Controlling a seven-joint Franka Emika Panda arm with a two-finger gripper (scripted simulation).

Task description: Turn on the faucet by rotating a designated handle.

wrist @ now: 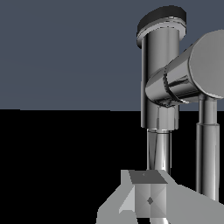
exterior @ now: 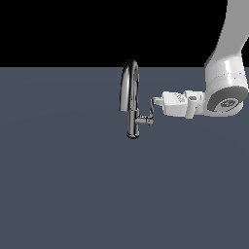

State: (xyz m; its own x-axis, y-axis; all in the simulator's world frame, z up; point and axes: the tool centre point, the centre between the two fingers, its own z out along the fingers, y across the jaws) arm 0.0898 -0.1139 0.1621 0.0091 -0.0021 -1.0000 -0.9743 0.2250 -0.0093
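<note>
The gripper point(wrist: 151, 201) is seen closest in the wrist view, as pale grey finger blocks at the picture's edge, and whether it is spread or closed cannot be told from either picture. Just beyond it, the faucet point(wrist: 159, 83) is shown very near, with its chrome stem and a thick horizontal stub. In the exterior view, a flat, plain slate-grey surface point(exterior: 73, 185) is spread across the whole scene, and only flat black (no walls or furniture) is seen behind it. One faucet point(exterior: 130, 97) is counted, standing upright near the middle of the surface, its arched spout rising over the stem. One handle point(exterior: 149, 112) is seen off the stem on the exterior view's right, with the gripper point(exterior: 155, 101) held level right against it. One white arm point(exterior: 226, 82) is counted.
</note>
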